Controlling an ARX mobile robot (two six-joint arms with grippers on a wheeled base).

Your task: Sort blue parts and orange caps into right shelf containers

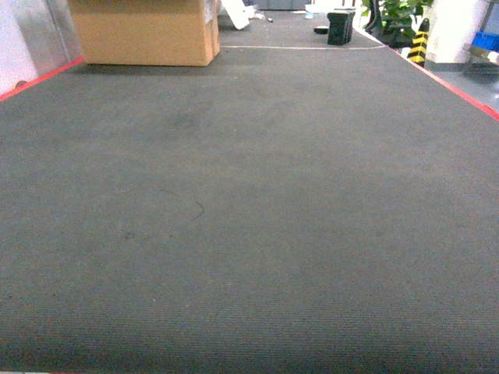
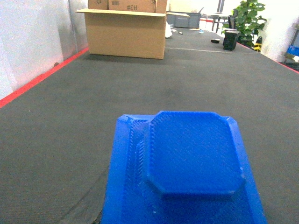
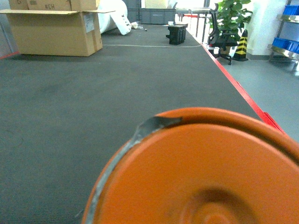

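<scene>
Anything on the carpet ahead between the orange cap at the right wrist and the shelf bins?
Nothing visible. The carpet beyond the orange cap lies bare up to the cardboard box; a shelf with blue bins shows at far right.

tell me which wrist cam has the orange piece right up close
The right wrist view: an orange cap fills its lower half. The left wrist view has a blue part up close instead.

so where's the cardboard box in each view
Head: cardboard box at the top left, far end of the dark carpet.
Left wrist: top, left of centre, beyond the blue part.
Right wrist: top left corner, beyond the orange cap.
Shared landmark: the black object farther right.
</scene>
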